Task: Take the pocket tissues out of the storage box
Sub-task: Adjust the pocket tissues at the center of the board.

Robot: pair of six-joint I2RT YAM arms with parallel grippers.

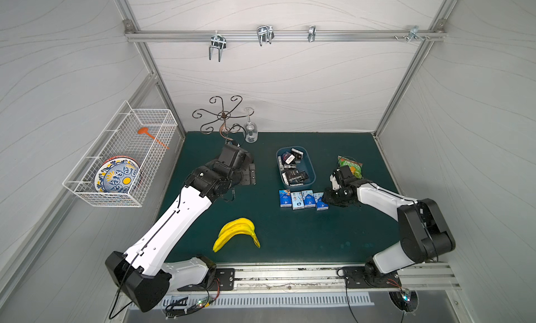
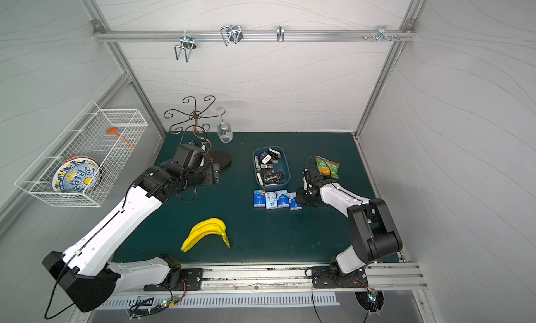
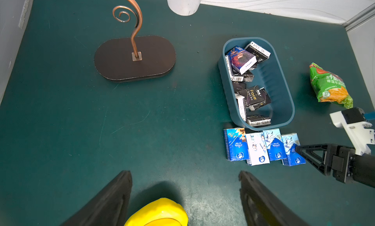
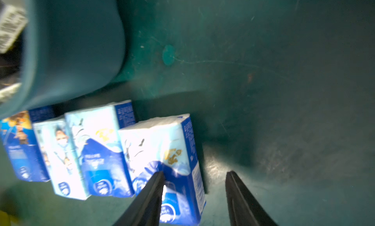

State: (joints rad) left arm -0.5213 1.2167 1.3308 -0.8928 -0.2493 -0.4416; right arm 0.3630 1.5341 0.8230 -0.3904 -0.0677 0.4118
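The blue-grey storage box (image 1: 311,165) (image 3: 288,105) stands right of centre on the green mat. It holds several black pocket tissues (image 1: 294,173) (image 3: 255,96) and a purple-blue packet (image 3: 241,58). In front of the box, several blue-and-white packets (image 1: 303,199) (image 2: 277,199) (image 3: 263,148) lie side by side on the mat. My right gripper (image 1: 327,198) (image 4: 194,172) is open and low over the rightmost packet (image 4: 162,150). One finger is above that packet and the other is over bare mat. My left gripper (image 1: 252,173) (image 3: 184,172) is open and empty, left of the box.
A yellow banana bunch (image 1: 236,233) (image 3: 160,212) lies front centre, under my left gripper's view. A green-orange snack bag (image 1: 351,165) lies right of the box. A scroll-wire stand (image 3: 135,57) with a hanging glass (image 1: 251,130) stands at the back. A white wire basket (image 1: 121,156) hangs on the left wall.
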